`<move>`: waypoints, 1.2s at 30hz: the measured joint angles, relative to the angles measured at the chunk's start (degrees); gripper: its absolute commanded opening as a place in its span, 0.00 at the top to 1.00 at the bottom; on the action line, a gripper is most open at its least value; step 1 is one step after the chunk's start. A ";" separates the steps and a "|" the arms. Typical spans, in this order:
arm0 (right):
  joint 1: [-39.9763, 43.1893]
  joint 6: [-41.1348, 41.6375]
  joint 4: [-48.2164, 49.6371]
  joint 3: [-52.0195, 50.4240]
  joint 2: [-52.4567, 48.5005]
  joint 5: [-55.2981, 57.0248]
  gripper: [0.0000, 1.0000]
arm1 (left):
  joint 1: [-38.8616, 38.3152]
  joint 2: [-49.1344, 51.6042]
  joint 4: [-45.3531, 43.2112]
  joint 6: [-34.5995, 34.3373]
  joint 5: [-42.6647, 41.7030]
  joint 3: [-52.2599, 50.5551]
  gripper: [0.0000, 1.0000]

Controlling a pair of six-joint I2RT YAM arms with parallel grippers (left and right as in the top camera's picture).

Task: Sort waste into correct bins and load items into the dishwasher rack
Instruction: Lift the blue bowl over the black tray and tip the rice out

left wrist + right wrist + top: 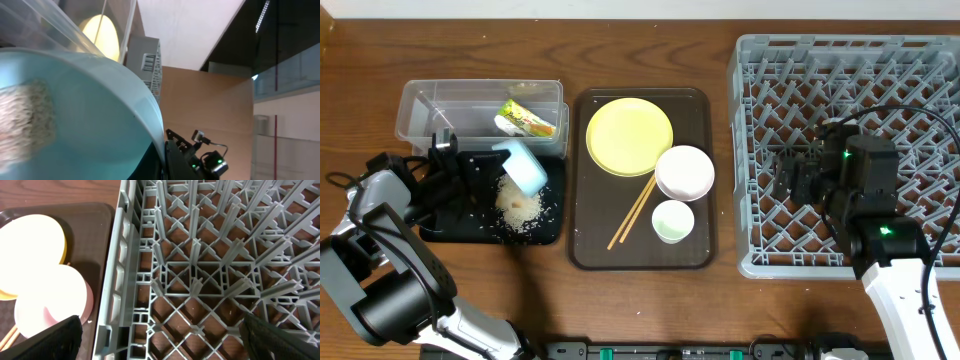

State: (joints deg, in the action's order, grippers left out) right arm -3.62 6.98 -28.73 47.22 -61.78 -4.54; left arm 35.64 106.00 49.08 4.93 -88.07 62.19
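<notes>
The left claw [492, 160] is clenched on a round light blue bowl [525, 167], holding it tipped on its side just past the fingertips. The bowl hides the fingers, so the pinch seems to be on the rim nearest the claw, though that is not sure. In the left wrist view the bowl's pale blue inside [90, 110] fills the frame right against the claw, with a patch of white grains clinging to it. Directly below the claw's load, a loose pile of white rice-like scraps [520, 205] lies on a shallow black rectangular tray [552, 235]. Beyond the claw, touching the black tray's far edge, stands a clear rectangular plastic tub [415, 105] with a small yellow-green printed wrapper [525, 118] inside it.

Past the bowl from the left claw, a brown serving tray [595, 200] rests on the wooden worktop [650, 310]. It carries a round yellow plate [628, 137], a white bowl [684, 172], a small white cup [672, 220] and thin wooden chopsticks [633, 212].

The right claw [790, 178] hangs released, fingers spread wide and gripping nothing, above the large grey plastic lattice rack [750, 150]. From its own camera, rack pegs [200, 280] lie under and ahead of the claw [160, 330]. The yellow plate [30, 245] and white bowl [50, 300] sit just outside the rack wall, near one finger.
</notes>
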 measured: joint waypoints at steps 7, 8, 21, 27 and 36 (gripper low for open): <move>0.00 0.00 0.02 0.00 0.00 0.00 0.01 | 0.00 0.00 0.00 -2.14 -0.35 0.00 0.94; 0.00 0.00 0.02 0.00 0.00 0.00 0.01 | 0.00 0.00 0.00 -2.16 -0.35 0.00 0.94; 0.00 0.00 0.04 0.00 0.00 0.00 0.01 | 0.00 0.00 -3.13 -2.45 1.92 -0.02 0.94; 0.00 0.00 0.07 0.00 0.00 0.00 0.01 | 0.00 0.00 -3.23 -3.28 6.36 -0.02 0.94; 0.00 0.00 0.09 0.00 0.00 0.00 0.01 | 0.00 0.00 -4.00 0.28 1.64 -0.02 0.94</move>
State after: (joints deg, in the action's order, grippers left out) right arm -3.62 6.98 -28.64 47.22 -61.78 -4.54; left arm 35.64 106.00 45.08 5.21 -86.43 62.17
